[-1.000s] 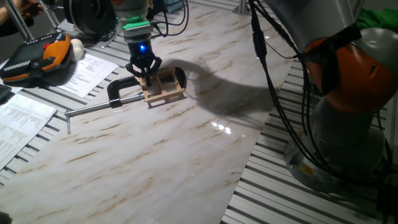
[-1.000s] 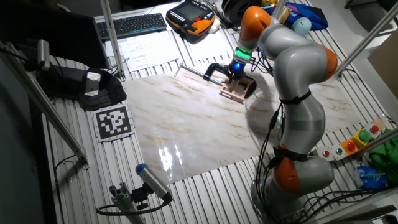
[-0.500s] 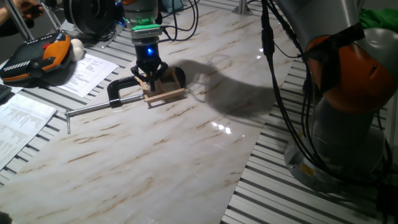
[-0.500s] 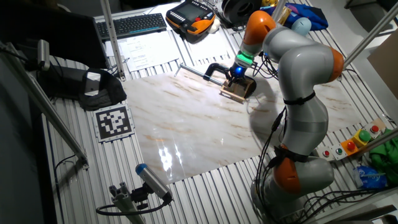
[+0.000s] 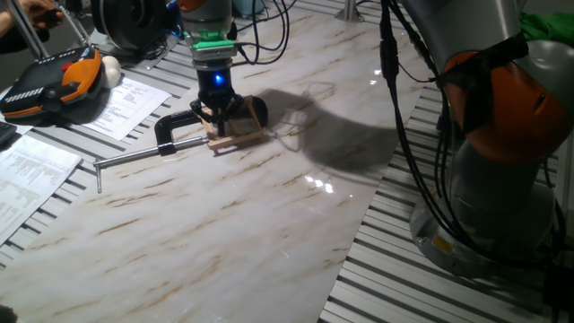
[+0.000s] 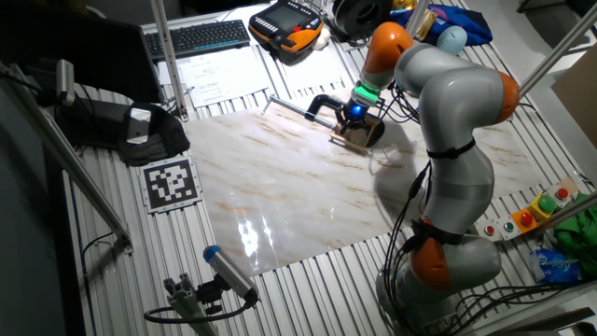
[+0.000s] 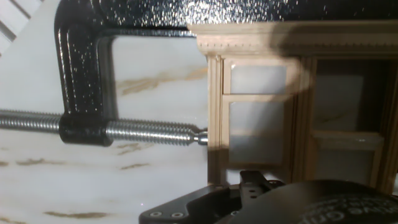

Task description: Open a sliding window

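Note:
The sliding window [image 5: 246, 135] is a small pale-wood frame lying on the marble tabletop, pinned by a black C-clamp [image 5: 170, 131]. My gripper [image 5: 220, 117] is low over the window's left half, its fingers shut and holding nothing. In the other fixed view the gripper [image 6: 354, 116] sits on the window [image 6: 358, 138]. The hand view shows the window [image 7: 255, 106] close up with two panes side by side. There the clamp's screw [image 7: 149, 132] presses on its left edge. No fingertips show in that view; only a black part of the hand fills the bottom edge.
The clamp's steel bar [image 5: 126, 158] runs out to the left. Papers [image 5: 126, 100] and an orange-black pendant [image 5: 54, 82] lie at the far left. The robot's base [image 5: 502, 179] and cables stand at the right. A keyboard [image 6: 201, 37] lies at the back.
The gripper has moved a little to the right and lower onto the window frame. The clamp has not moved.

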`<state>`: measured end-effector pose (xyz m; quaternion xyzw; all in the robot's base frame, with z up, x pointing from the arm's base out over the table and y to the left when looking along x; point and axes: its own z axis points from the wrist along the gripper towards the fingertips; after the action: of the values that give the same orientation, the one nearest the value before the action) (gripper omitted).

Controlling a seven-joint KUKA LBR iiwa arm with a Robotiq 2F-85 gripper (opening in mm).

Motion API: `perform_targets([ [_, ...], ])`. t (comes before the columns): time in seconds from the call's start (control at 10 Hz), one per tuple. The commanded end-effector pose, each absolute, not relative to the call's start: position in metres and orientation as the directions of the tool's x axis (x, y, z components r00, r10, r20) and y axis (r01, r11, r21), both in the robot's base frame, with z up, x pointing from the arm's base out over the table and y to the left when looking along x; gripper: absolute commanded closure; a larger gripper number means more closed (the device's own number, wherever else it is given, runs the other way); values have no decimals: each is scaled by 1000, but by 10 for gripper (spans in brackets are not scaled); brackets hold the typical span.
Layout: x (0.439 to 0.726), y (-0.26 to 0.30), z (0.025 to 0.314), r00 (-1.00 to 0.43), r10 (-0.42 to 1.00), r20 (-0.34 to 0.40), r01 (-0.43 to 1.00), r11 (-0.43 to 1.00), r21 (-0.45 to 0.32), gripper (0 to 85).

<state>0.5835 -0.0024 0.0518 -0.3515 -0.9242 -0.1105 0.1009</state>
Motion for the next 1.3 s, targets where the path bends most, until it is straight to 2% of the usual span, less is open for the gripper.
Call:
perform_targets([
  [0.0,583,-2,51,-731,629,265,674,727,135,850],
  [1.2,591,-3,48,-743,627,235,662,741,116,850],
])
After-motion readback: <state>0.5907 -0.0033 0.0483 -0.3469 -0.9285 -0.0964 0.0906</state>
